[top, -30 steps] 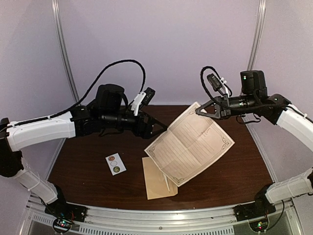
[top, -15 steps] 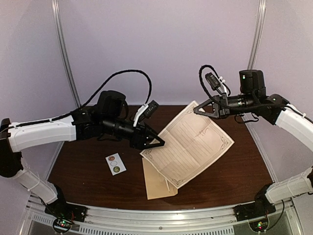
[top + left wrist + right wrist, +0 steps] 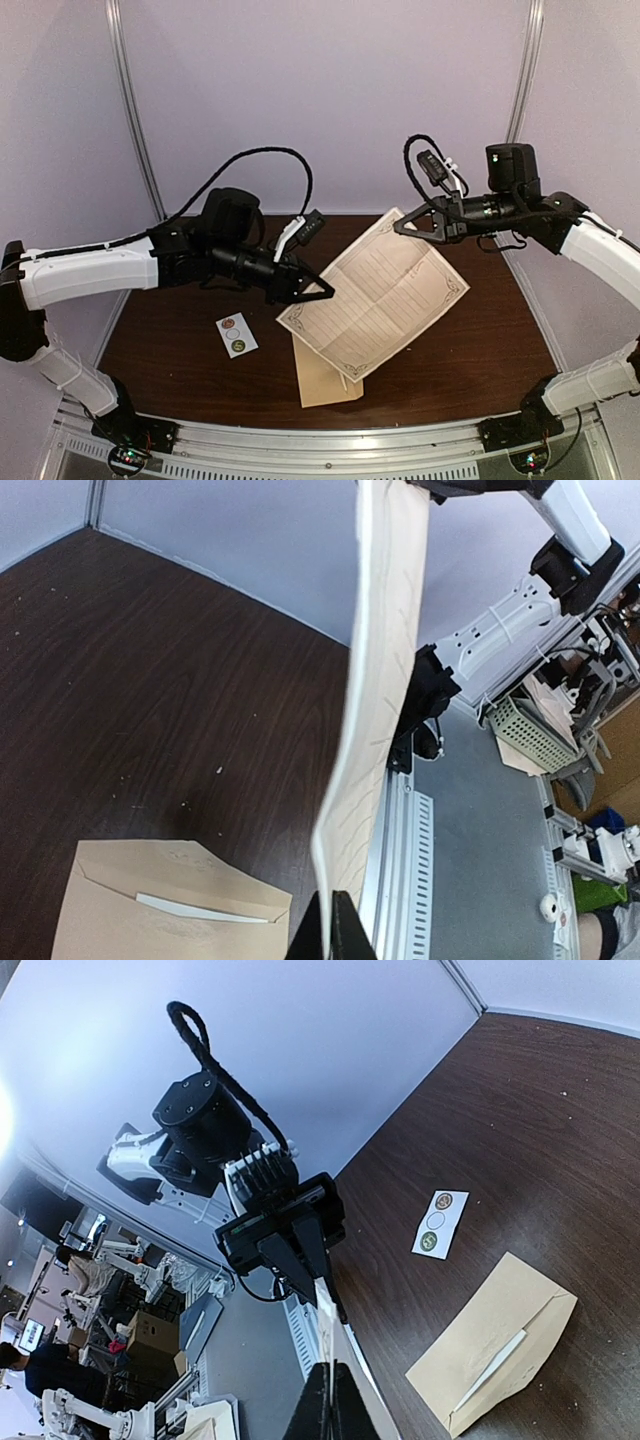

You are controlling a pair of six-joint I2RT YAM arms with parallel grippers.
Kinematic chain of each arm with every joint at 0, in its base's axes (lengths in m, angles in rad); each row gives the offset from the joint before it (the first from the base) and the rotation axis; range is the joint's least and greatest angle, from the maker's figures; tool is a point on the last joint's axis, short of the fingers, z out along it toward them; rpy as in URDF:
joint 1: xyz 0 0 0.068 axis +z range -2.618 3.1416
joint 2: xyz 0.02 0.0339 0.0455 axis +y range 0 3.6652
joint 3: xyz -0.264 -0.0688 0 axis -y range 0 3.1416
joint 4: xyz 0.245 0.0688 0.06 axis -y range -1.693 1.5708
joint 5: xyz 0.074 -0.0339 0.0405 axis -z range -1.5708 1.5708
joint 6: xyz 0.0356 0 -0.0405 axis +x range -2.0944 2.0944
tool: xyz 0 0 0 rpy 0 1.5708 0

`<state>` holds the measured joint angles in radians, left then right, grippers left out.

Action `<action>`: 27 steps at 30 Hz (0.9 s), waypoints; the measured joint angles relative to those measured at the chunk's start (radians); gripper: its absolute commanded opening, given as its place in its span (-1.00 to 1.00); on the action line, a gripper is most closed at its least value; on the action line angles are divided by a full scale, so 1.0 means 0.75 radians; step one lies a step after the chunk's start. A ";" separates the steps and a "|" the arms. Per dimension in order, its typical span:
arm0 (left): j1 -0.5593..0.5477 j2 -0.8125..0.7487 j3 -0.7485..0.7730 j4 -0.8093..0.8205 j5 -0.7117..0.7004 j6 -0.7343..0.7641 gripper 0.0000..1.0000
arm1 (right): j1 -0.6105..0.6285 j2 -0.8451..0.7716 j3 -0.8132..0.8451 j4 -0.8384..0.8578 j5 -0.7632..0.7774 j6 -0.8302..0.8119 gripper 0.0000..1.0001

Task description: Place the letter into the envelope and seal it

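Letter [image 3: 375, 292] held aloft over envelope [image 3: 322, 384], left tool [image 3: 327, 293] and right tool [image 3: 401, 228] each clamped on an edge

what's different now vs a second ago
The left gripper swung down to the left edge of the letter and now appears to pinch it. The letter drifted a little leftward and lower. The right gripper kept its grip on the letter's top corner. The envelope and the sticker card did not move.
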<state>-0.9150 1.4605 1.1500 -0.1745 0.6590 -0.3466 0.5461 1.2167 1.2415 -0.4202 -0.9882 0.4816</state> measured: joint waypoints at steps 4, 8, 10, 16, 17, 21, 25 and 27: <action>0.000 -0.002 -0.010 0.002 -0.022 -0.009 -1.00 | 0.002 0.002 0.000 -0.001 0.002 -0.003 -0.53; 0.000 -0.024 -0.040 0.002 -0.090 -0.031 -1.00 | 0.006 -0.003 0.006 0.016 0.014 0.010 -0.11; 0.000 -0.049 -0.058 0.002 -0.139 -0.050 -1.00 | 0.006 -0.013 0.006 0.033 0.024 0.028 0.10; 0.000 -0.117 -0.108 0.076 -0.191 -0.121 -1.00 | 0.006 -0.076 -0.012 0.117 0.033 0.058 0.27; 0.000 -0.122 -0.108 0.090 -0.192 -0.133 -1.00 | 0.006 -0.086 -0.025 0.136 0.032 0.060 0.26; 0.000 -0.130 -0.108 0.127 -0.207 -0.163 -1.00 | 0.006 -0.096 -0.078 0.161 0.031 0.067 0.29; 0.004 -0.137 -0.108 0.132 -0.231 -0.172 -1.00 | 0.007 -0.121 -0.110 0.159 0.072 0.061 0.64; 0.010 -0.146 -0.108 0.133 -0.232 -0.177 -1.00 | 0.008 -0.167 -0.110 0.160 0.132 0.052 0.84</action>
<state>-0.9077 1.3506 1.0687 -0.0750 0.4850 -0.4793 0.5518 1.0912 1.1591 -0.3000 -0.8894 0.5205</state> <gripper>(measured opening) 0.008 0.797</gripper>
